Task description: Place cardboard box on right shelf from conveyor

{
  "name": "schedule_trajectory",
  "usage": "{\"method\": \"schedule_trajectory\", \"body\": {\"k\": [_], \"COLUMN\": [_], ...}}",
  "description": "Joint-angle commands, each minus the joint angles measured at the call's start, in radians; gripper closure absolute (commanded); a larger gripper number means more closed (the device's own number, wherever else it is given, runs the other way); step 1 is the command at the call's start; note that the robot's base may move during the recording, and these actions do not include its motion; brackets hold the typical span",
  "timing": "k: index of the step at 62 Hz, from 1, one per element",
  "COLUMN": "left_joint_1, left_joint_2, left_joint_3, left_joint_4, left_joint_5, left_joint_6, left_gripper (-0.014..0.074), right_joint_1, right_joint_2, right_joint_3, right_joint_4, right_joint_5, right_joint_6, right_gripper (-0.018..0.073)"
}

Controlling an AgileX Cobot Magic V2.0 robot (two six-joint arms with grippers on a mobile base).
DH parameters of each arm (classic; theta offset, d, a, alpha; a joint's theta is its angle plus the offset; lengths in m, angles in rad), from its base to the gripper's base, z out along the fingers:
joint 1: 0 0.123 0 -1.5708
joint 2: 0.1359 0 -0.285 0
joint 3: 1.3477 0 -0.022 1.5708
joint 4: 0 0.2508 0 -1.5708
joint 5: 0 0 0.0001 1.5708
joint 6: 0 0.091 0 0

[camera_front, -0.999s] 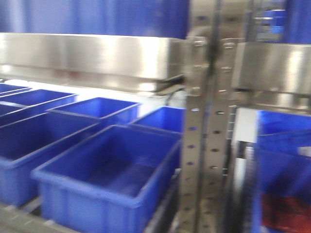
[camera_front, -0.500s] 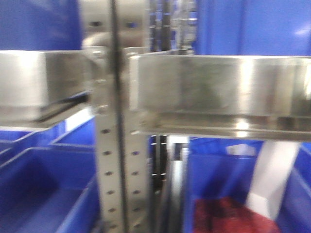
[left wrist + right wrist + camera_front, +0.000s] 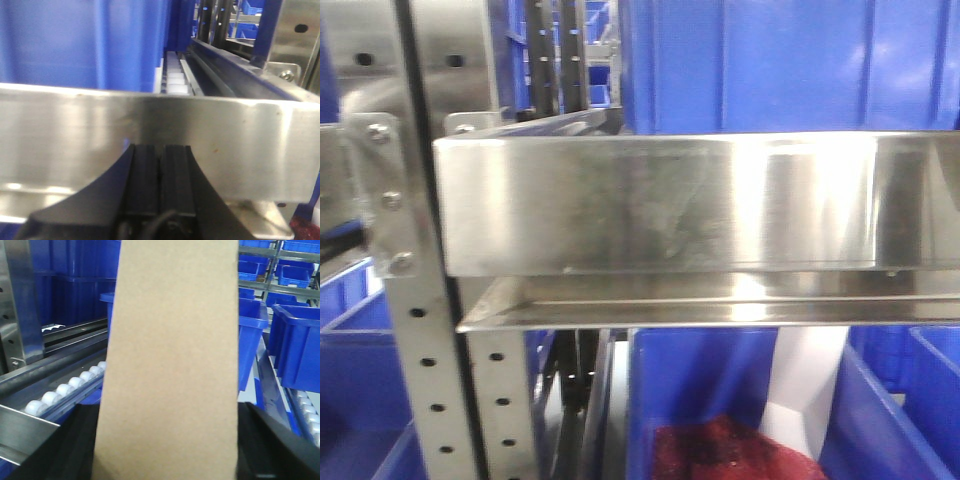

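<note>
The right shelf (image 3: 670, 200) fills the front view, its shiny steel front lip close to the camera. In the right wrist view the tan cardboard box (image 3: 170, 365) stands upright and fills the middle. My right gripper (image 3: 166, 415) is shut on it, with a black finger on each side. A steel lip (image 3: 20, 427) and a track of white rollers (image 3: 65, 389) lie to the lower left of the box. My left gripper (image 3: 161, 150) is shut on nothing, its tips just short of a steel shelf lip (image 3: 75, 135). The conveyor is out of view.
A perforated steel upright (image 3: 420, 380) stands left of the shelf. A tall blue bin (image 3: 770, 60) sits on the shelf and another (image 3: 720, 380), with something red inside, sits below. More blue bins (image 3: 300, 345) stand to the right of the box.
The front view has swung right and closed in. The open blue bins on the left have mostly left the view, and the right shelf's lip now spans it.
</note>
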Motion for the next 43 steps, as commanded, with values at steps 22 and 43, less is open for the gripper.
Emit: {"method": "schedule_trajectory", "body": {"k": [22,43], "left_joint_1": [-0.003,-0.003], "left_joint_2": [-0.014,-0.014], "left_joint_3": [0.006,0.006], "left_joint_4": [-0.006,-0.006], "left_joint_5": [-0.086,-0.086], "left_joint_6": [0.0,0.0], "left_gripper": [0.0713,0.0713], "right_joint_1": [-0.001,-0.001], "right_joint_2": [0.017,0.017], "right_joint_3": [-0.026,-0.026], "right_joint_4": [-0.017,-0.017], "right_joint_5": [-0.106,-0.106], "right_joint_6": [-0.006,-0.006], "right_gripper": [0.0344,0.0344]}}
